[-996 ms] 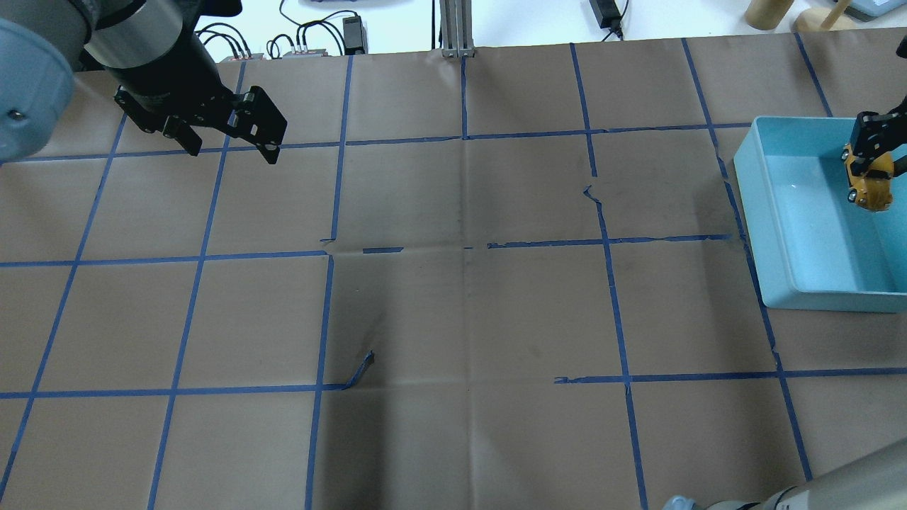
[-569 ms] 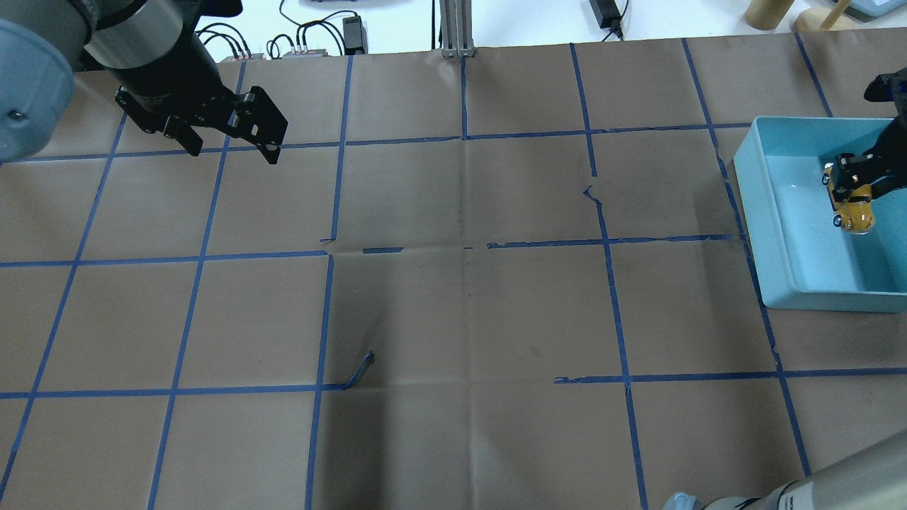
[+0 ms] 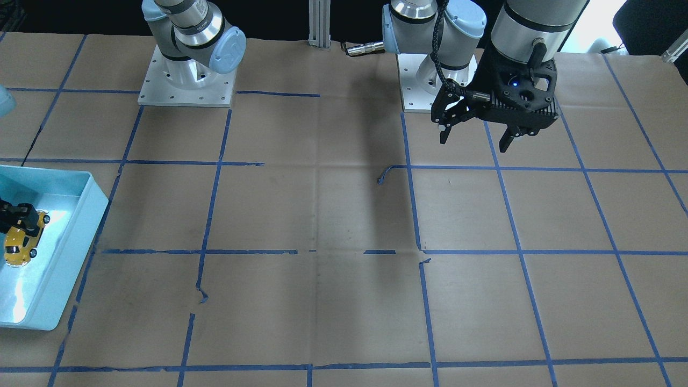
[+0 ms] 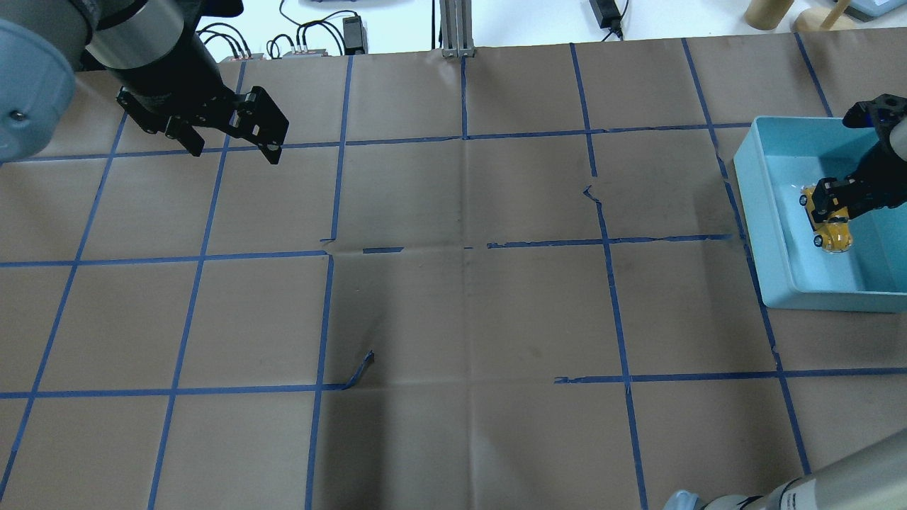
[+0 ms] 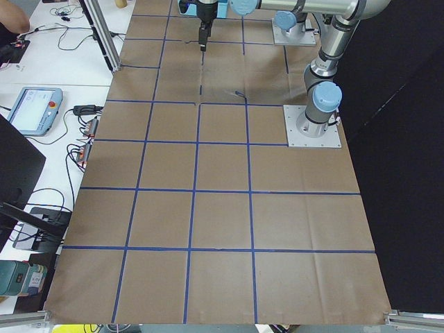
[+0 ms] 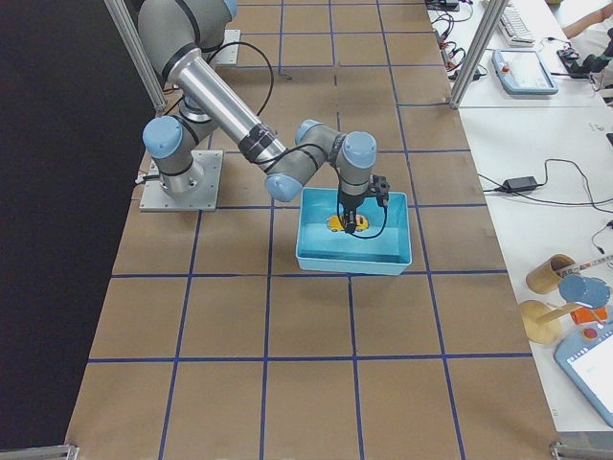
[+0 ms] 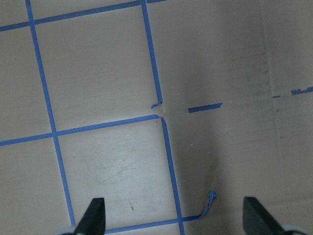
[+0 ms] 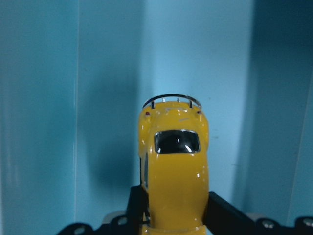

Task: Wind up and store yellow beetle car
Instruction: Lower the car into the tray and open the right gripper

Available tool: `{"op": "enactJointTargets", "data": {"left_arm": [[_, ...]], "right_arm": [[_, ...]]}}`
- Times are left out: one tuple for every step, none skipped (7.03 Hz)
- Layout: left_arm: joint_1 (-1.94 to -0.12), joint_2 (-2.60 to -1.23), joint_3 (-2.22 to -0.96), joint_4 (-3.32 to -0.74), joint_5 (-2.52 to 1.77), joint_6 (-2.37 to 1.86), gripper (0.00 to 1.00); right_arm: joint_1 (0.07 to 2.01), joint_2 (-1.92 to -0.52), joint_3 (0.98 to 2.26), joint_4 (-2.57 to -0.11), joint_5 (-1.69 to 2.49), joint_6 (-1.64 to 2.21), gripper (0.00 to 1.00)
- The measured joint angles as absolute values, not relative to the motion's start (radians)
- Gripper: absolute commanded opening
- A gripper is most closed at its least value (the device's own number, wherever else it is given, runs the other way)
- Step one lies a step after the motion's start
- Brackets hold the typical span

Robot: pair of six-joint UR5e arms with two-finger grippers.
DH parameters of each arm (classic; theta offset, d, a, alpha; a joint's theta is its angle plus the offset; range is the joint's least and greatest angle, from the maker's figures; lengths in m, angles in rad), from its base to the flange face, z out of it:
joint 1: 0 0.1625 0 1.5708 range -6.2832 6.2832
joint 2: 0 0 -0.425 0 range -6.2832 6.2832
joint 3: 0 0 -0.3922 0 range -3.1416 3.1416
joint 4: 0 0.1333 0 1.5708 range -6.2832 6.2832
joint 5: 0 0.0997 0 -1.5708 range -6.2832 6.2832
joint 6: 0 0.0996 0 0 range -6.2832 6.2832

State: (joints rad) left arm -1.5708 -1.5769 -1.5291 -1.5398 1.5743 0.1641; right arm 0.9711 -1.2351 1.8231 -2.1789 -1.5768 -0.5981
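Observation:
The yellow beetle car (image 4: 830,228) (image 3: 19,247) (image 6: 336,222) is held low inside the light blue bin (image 4: 762,227) (image 3: 80,226) (image 6: 354,261). My right gripper (image 4: 833,207) (image 3: 20,224) is shut on it. In the right wrist view the yellow beetle car (image 8: 173,171) sticks out from between the black fingers (image 8: 220,210), with the bin floor (image 8: 49,98) close behind it. I cannot tell whether its wheels touch the floor. My left gripper (image 4: 234,152) (image 3: 474,144) (image 7: 174,218) hangs open over bare paper at the far left, holding nothing.
Brown paper with a blue tape grid (image 4: 468,248) covers the table. A loose curl of tape (image 4: 361,368) lies near the middle. Cables and power bricks (image 4: 340,35) sit beyond the far edge. The two arm bases (image 3: 185,80) stand at the robot's side.
My right gripper has carried the car leftward and nearer in the overhead view, lower into the bin. The left arm has stayed put.

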Motion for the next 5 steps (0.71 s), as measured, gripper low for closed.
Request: {"op": "enactJointTargets", "data": {"left_arm": [[-1.571,-1.577,-1.529,-1.539,1.573,0.164,1.0],[-1.571,-1.577,-1.529,-1.539,1.573,0.164,1.0],[-1.571,-1.577,-1.529,-1.539,1.572,0.164,1.0],[-1.571,-1.577,-1.529,-1.539,1.572,0.164,1.0],[-1.571,-1.577,-1.529,-1.539,1.572,0.164,1.0]], "right_arm": [[0.968,-1.234,1.833,-2.182,-1.577,-0.597,0.45],[0.959,-1.234,1.846,-2.185,-1.576,-0.596,0.88],[0.946,-1.238,1.864,-2.19,-1.573,-0.597,0.99],[0.938,-1.245,1.875,-2.196,-1.572,-0.6,0.99],[0.936,-1.257,1.879,-2.198,-1.572,-0.602,0.99]]}}
